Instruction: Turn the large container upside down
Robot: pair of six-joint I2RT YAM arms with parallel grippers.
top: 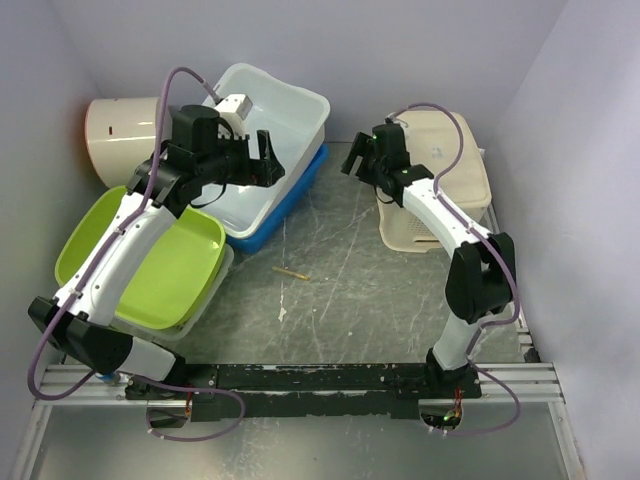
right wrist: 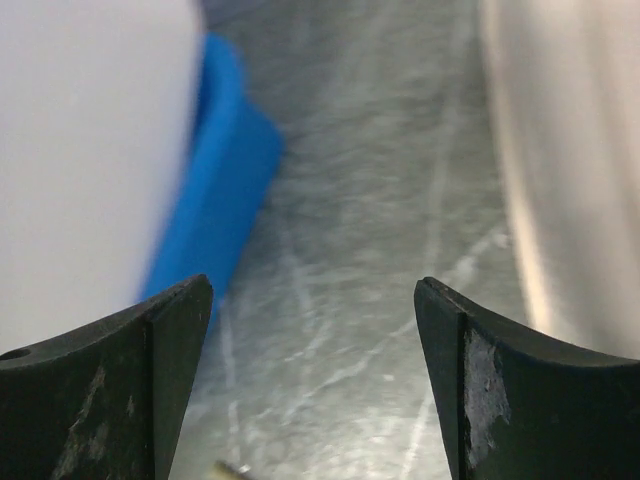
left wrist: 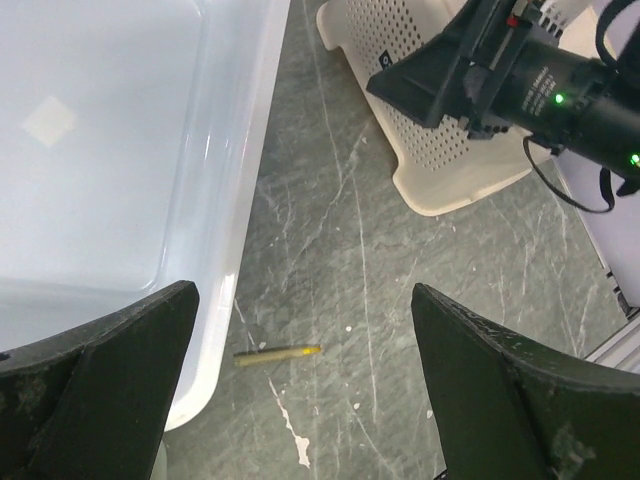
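Looking down from above, one sees a grey desk (top: 350, 270) with pale veins like marble, closed by plain lavender walls (top: 400, 50) at the left, the back and the right, and a metal rail (top: 330, 380) along the bottom of the frame where both arms are fixed. The large container (top: 270, 120) stands at the upper centre-left, its open side up, sitting on a blue tub (top: 290, 205) of which only the lower right edge is visible. Green tubs (top: 170, 260) lie stacked at the lower left, a cream round drum (top: 125, 135) is in the upper left corner, and a cream perforated basket (top: 450, 170) is at the upper right. A small yellowish stick (top: 291, 272) lies alone on the desk near the centre. The left arm rises from the lower left over the green tubs and bends toward the container; the left tool (top: 270, 162) hangs over the container's near right rim with its fingers spread wide and nothing between them. In the left wrist view one finger is over the white rim and the other over bare desk. The right arm goes up from the lower right, across the basket, and the right tool (top: 352, 160) is in the gap between basket and container, fingers also spread and pinching nothing. The right wrist view is blurred: white and blue at the left, grey desk in the middle and cream at the right. The arms cover part of the green tubs and of the basket.
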